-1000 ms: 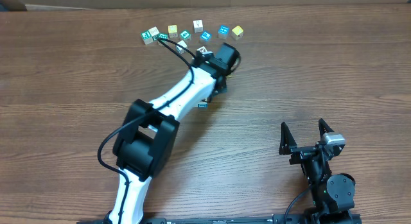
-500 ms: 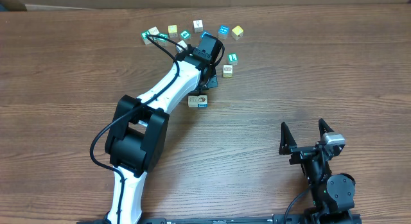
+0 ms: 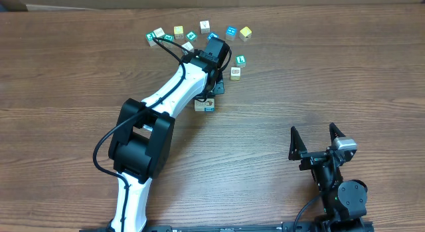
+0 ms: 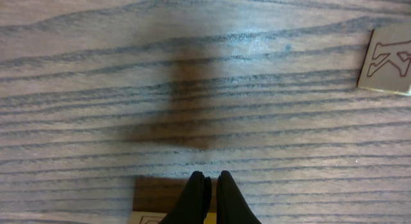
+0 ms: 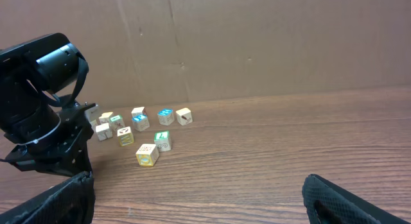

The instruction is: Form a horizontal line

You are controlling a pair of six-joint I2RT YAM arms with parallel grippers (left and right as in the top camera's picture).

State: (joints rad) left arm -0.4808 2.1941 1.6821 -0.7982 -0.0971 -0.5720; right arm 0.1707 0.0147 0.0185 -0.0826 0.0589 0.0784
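Left jaws were clenched tight, holding nothing, over the worktop, tan cube sat close at 7 o'clock, white cube at 2 o'clock, teal-green cube just past it, right jaws stood spread wide, empty, well apart at 4 o'clock.

The left arm has swung toward the table's left edge, uncovering the teal-green cube and the pale cube just nearer the front edge, and baring more of the tan cube.
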